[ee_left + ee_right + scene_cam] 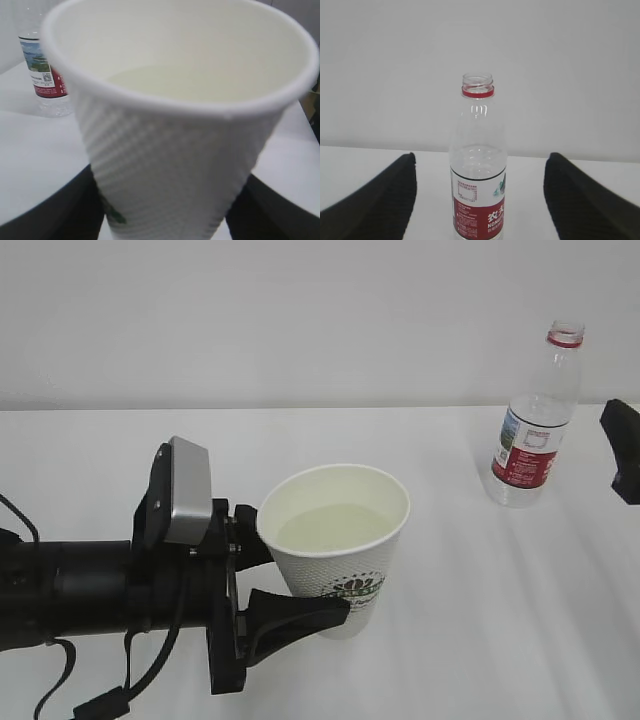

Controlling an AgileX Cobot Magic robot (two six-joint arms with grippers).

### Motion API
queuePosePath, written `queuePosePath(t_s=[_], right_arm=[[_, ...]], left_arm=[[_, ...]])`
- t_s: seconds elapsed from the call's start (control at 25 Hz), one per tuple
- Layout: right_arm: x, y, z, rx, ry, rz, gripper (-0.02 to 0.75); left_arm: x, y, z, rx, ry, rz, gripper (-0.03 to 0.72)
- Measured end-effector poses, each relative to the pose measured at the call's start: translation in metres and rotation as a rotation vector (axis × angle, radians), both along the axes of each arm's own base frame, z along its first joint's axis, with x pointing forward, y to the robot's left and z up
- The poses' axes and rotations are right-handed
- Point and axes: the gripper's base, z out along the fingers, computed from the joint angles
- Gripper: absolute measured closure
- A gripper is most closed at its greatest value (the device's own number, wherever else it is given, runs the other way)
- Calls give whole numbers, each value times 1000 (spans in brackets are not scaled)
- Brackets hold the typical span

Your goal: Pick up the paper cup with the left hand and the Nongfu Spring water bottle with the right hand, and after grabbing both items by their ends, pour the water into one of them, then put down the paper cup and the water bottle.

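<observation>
White tabletop (480, 600) under a pale wall carries everything. Near its front, the left hand (262, 585), a black two-fingered gripper, clamps the small white paper cup with green logo (340, 540), which holds faintly yellowish water (330, 525). The clear ribbed Nongfu Spring water bottle (535, 420) stands upright toward the far right edge, uncapped; the right hand (480, 200) is spread, apart from it. Lower the cup level and release gently; bare surface lies all around.

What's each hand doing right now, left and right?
Left hand: closed on the paper cup, which has water in it.
Right hand: open, holding nothing; the Nongfu Spring water bottle stands ahead of its fingers, untouched.
</observation>
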Motion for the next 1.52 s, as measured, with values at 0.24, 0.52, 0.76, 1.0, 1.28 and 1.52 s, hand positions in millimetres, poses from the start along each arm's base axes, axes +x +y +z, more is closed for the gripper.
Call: queuePosePath(t_s=[0.24,0.52,0.76,1.0,1.28,1.52], right_arm=[[0,0,-3,3,26,1,144],[0,0,-3,8,36,0,147],[0,0,-4,12,38,0,147],[0,0,-4,16,40,0,147],[0,0,-4,21,41,0,148],[0,0,-4,29,41,-1,148]], left_arm=[[1,0,0,-3,2,9,188],[7,1,2,-27,9,79,193],[14,4,4,-39,-34,158,195],[22,7,6,-55,-58,249,196],[29,11,8,-68,-69,344,196],[34,14,8,-81,-66,403,197]])
